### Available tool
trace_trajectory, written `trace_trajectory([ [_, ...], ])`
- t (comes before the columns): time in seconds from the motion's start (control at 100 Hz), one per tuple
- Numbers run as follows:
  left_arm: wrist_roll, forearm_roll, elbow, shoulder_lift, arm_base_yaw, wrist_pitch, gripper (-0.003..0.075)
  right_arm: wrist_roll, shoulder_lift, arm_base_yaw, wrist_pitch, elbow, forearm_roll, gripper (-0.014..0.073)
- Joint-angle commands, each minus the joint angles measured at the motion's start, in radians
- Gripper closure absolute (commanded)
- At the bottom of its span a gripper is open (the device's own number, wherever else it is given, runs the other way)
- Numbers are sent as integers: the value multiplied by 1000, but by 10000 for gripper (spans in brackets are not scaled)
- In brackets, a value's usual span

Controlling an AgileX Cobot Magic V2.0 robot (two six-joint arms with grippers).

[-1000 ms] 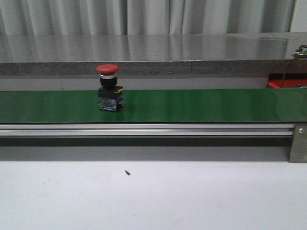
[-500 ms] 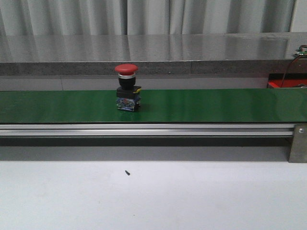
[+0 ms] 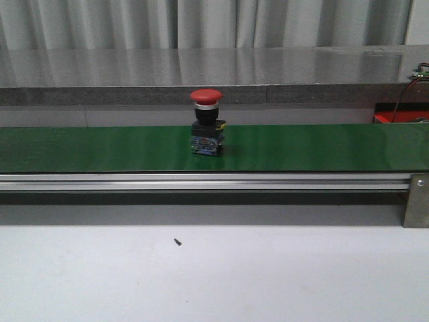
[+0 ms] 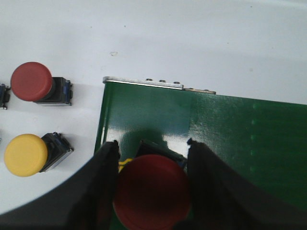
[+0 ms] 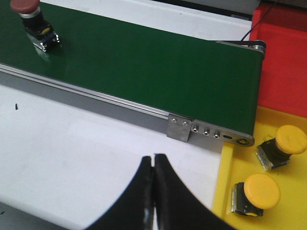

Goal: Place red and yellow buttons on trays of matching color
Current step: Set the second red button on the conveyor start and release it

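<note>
A rigid, top-heavy red mushroom-head push button (image 3: pixel 206 123) on the green belt (image 3: pixel 322 147) is best gripped at its black body; left fingers (image 4: pixel 106 165) are held around another red button (image 4: pixel 151 191), right fingers (image 5: pixel 160 177) closed empty.

Right gripper (image 5: pixel 153 191) hangs over the white table (image 5: pixel 72 153), fingers pressed together, nothing between them. Green belt (image 5: pixel 144 62) runs across, metal rail (image 5: pixel 96 96) along its near edge. Red button (image 5: pixel 33 19) stands on the belt, well apart from the gripper. Two yellow buttons (image 5: pixel 283 146) (image 5: pixel 256 194) lie on the yellow tray (image 5: pixel 225 191) at the belt's end. Red tray (image 5: pixel 283 62) sits beyond it.
</note>
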Motion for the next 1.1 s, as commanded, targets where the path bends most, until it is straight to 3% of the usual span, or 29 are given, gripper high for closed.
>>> trace_trajectory([
  [0.0, 5, -7, -30, -48, -12, -46, 584, -7, -1, 0, -52, -25, 16, 655],
  [0.58, 5, -11, -30, 33, -13, 0, 573, -7, -1, 0, -52, -25, 16, 655],
  [0.72, 14, -13, -30, 34, -13, 5, 452, -7, -1, 0, -52, -25, 16, 655],
  [0.94, 17, -65, -30, 24, -13, 9, 145, -7, -1, 0, -52, -25, 16, 655],
  [1.09, 70, -148, -30, -11, -13, 11, 131, -7, -1, 0, -52, -25, 16, 655],
])
